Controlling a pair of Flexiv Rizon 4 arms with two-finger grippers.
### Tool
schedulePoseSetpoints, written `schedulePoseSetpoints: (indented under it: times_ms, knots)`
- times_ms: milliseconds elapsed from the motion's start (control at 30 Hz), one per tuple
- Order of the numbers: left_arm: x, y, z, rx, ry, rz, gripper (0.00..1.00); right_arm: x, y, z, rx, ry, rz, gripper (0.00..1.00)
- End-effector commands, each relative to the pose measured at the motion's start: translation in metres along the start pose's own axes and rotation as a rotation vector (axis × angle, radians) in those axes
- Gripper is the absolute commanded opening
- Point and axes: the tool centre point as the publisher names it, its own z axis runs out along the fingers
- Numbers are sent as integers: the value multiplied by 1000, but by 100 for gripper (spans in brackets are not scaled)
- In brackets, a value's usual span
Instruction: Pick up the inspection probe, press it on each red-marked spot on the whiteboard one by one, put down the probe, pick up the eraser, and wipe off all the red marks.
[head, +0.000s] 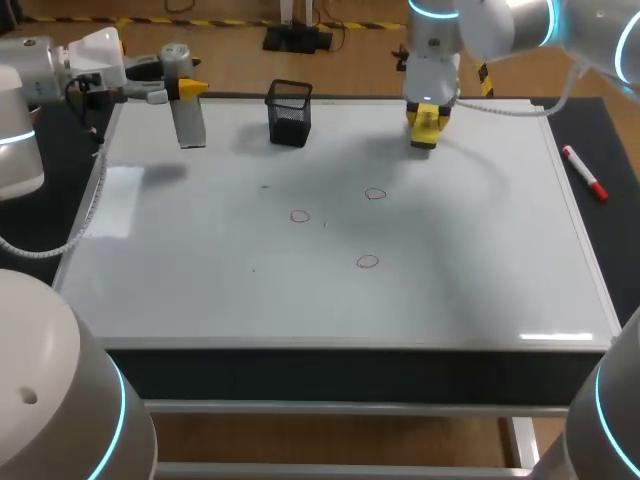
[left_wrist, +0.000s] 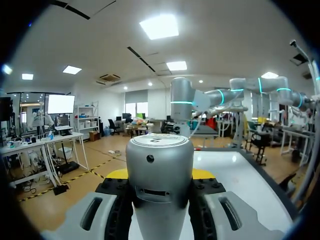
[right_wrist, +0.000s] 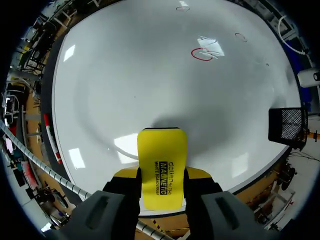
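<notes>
In the head view my left gripper (head: 186, 89) is above the whiteboard's far left corner, shut on the upright grey inspection probe (head: 189, 125). The left wrist view shows the probe (left_wrist: 159, 150) clamped between the left gripper's (left_wrist: 160, 176) fingers. At the board's far edge my right gripper (head: 425, 128) is shut on the yellow eraser (head: 424, 139). From the right wrist, the eraser (right_wrist: 162, 160) fills the right gripper (right_wrist: 162, 176). Three red marks (head: 300, 215), (head: 375, 194), (head: 367, 262) lie mid-board. The nearest red mark (right_wrist: 201, 54) lies nearer to me than the eraser.
A black mesh cup (head: 290, 112) stands on the whiteboard (head: 200, 290) at the far edge, between the two grippers. A red-capped marker (head: 584, 173) lies on the dark table to the right of the board. The mesh cup (right_wrist: 287, 125) is well to the left of the right gripper.
</notes>
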Motion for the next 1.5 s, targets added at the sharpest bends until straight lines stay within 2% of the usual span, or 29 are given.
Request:
schedulePoseSetpoints:
  times_ms: [33,400,600,1067,1500]
  knots:
    - [1,-1,0,1,-2,1,0,40,18,-17,34,-27,41,0]
    - [1,-1,0,1,-2,1,0,115,43,-16,31,-8,205,0]
    - [1,-1,0,1,-2,1,0,141,56,-18,33,-12,262,0]
    - [1,-1,0,1,-2,1,0,171,74,-18,26,-34,346,0]
    - [1,-1,0,1,-2,1,0,171,74,-18,26,-34,346,0]
